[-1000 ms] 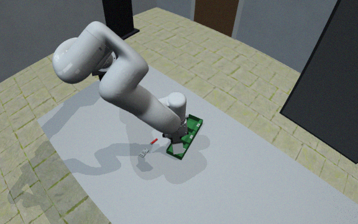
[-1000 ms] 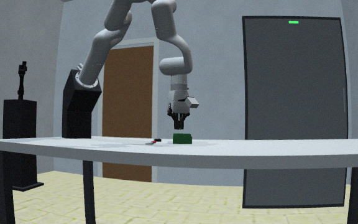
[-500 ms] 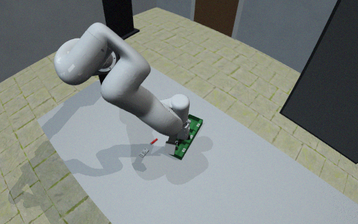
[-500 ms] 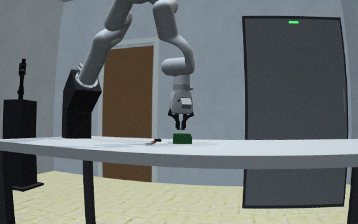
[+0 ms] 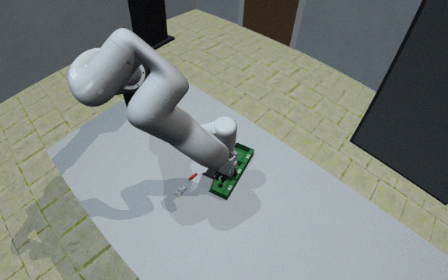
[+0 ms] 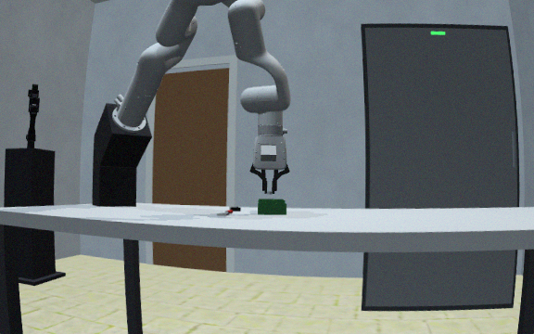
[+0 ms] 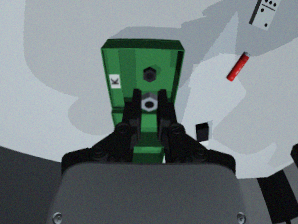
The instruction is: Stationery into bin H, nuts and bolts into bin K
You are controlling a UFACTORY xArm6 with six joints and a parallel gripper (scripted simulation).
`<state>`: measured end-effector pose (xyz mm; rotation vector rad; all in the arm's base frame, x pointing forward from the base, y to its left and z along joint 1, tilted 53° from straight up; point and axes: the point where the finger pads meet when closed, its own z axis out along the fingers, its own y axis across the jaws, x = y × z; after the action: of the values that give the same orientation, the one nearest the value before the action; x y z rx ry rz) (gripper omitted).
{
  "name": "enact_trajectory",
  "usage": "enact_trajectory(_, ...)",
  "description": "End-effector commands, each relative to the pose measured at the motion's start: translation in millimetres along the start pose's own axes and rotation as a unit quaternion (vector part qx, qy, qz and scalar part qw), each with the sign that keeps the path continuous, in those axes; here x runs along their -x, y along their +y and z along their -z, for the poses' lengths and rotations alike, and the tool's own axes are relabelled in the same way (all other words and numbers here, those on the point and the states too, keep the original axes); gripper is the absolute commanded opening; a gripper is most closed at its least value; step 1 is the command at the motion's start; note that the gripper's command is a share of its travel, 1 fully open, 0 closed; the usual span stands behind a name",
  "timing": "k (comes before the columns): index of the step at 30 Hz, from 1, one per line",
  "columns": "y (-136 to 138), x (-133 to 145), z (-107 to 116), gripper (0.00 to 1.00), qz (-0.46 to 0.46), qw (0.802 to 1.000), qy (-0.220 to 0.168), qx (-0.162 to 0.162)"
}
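1. Gripper is clamping a small silver nut between nearly closed jaws, fingers pointing straight down.
2. In the wrist view, the nut is hanging over the green row of bins, above the compartment carrying the white label; the letter reads K.
3. A dark nut is lying inside that same compartment, at 12 o'clock from the held nut.
4. A small black block is sitting on the table at 3 o'clock of the fingers, just beside the bins.
5. A red stick is lying at 2 o'clock, apart from the bins.
6. A domino is lying farther out at 1 o'clock, well apart.
7. From the exterior view, the gripper is hovering just above the bins, not touching; nothing is blocking the drop.
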<state>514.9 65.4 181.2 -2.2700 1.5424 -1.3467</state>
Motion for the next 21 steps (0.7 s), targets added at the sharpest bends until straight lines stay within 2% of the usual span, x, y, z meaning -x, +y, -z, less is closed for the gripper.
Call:
enact_trajectory(1, -1, 0, 1, 0.00, -0.002, 1.000, 0.001, -0.002)
enact_trajectory(8, -1, 0, 1, 0.00, -0.002, 1.000, 0.001, -0.002)
enact_trajectory(21, -1, 0, -25, 0.00, -0.002, 1.000, 0.001, -0.002)
